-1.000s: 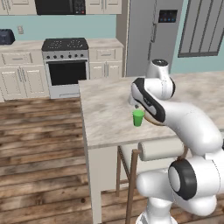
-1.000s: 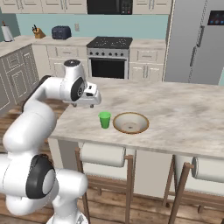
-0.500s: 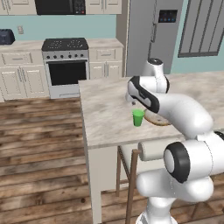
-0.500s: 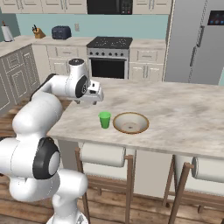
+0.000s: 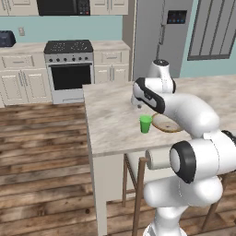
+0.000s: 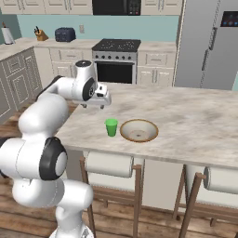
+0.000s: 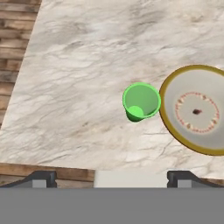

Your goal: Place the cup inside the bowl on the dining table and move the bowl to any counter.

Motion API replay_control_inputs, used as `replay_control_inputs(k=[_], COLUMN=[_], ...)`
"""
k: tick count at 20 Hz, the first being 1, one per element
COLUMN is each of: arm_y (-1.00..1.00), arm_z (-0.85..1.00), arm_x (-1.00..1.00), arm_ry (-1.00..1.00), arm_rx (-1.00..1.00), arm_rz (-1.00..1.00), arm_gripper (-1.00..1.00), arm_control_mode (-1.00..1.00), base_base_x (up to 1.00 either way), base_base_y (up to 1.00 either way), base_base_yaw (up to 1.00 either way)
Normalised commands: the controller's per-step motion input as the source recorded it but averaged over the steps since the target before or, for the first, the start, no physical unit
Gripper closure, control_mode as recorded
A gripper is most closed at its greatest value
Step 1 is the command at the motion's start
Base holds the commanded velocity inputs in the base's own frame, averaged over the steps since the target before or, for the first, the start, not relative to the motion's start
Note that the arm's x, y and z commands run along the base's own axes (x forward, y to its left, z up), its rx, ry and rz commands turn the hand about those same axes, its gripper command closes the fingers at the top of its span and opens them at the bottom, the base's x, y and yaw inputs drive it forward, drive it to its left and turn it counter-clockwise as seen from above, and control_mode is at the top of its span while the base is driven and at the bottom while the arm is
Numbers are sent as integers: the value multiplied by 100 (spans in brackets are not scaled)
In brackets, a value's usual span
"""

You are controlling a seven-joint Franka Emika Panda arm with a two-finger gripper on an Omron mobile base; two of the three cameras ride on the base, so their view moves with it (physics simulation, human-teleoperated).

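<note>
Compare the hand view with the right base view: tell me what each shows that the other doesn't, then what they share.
Hand view alone: a look straight down into the cup, its inside bottom visible, and the ring pattern inside the bowl.

Right base view alone: the open gripper hanging above the dining table behind the cup, plus the stove, fridge and stools.

Both: the cup upright beside the bowl on the marbled top, apart, nothing held.
</note>
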Motion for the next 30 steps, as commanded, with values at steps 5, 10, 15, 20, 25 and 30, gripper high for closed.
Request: replay_control_inputs(k=[5, 10, 15, 20, 25, 30], arm_y=[0, 0, 0, 0, 0, 0], arm_z=[-6, -23, -25, -26, -26, -23], arm_x=[1, 0, 0, 1, 5, 20], arm_ry=[0, 0, 0, 0, 0, 1], arm_rx=[0, 0, 0, 0, 0, 0], arm_rz=[0, 0, 0, 0, 0, 0], arm_gripper=[-100, -100, -100, -100, -100, -100], arm_control_mode=[-100, -100, -100, -100, -100, -100], base_base_x=[0, 0, 0, 0, 0, 0], base_base_y=[0, 0, 0, 0, 0, 0], base_base_yaw=[0, 0, 0, 0, 0, 0])
